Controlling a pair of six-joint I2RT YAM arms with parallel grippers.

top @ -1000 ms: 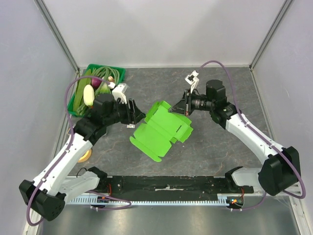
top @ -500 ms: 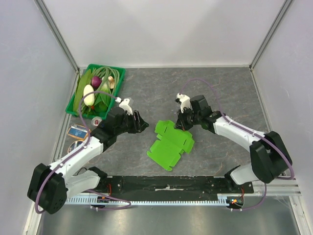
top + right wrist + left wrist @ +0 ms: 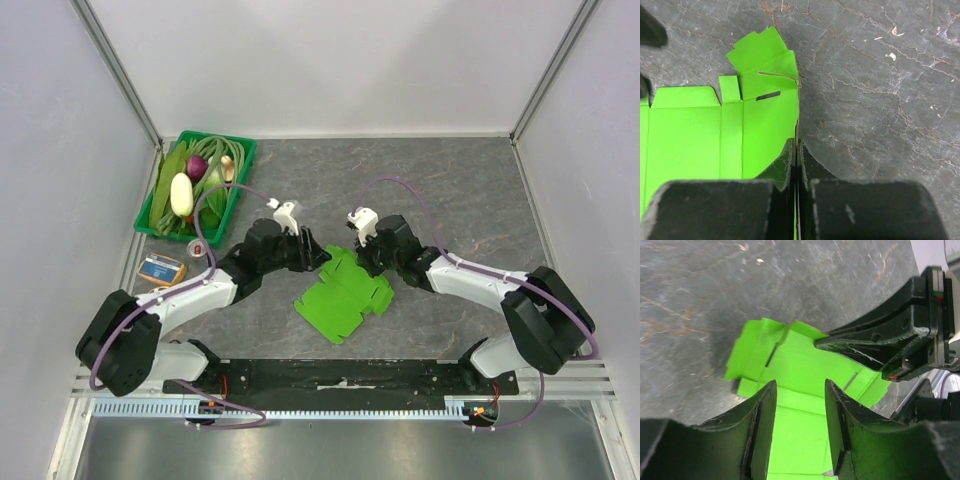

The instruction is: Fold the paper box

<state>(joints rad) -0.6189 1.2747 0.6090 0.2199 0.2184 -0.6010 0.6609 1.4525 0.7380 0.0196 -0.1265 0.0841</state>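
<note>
Seemingly light and floppy, the paper box (image 3: pixel 345 296) at centre-frame suits edge pinches: the right gripper (image 3: pixel 796 155) is clenched on its border, while the left gripper (image 3: pixel 800 385) hangs parted above.

Green crate (image 3: pixel 215 136) at far-left of grey stone-patterned table (image 3: pixel 470 190), packed with vegetables: white aubergine (image 3: pixel 181 193), purple bulb (image 3: pixel 197 165), long green beans (image 3: pixel 222 152) (rest too jumbled to name). Small red-and-white round item (image 3: pixel 197 246) just beside crate's near edge. Orange-and-blue flat pack (image 3: pixel 162 269) nearer, by left wall.
</note>
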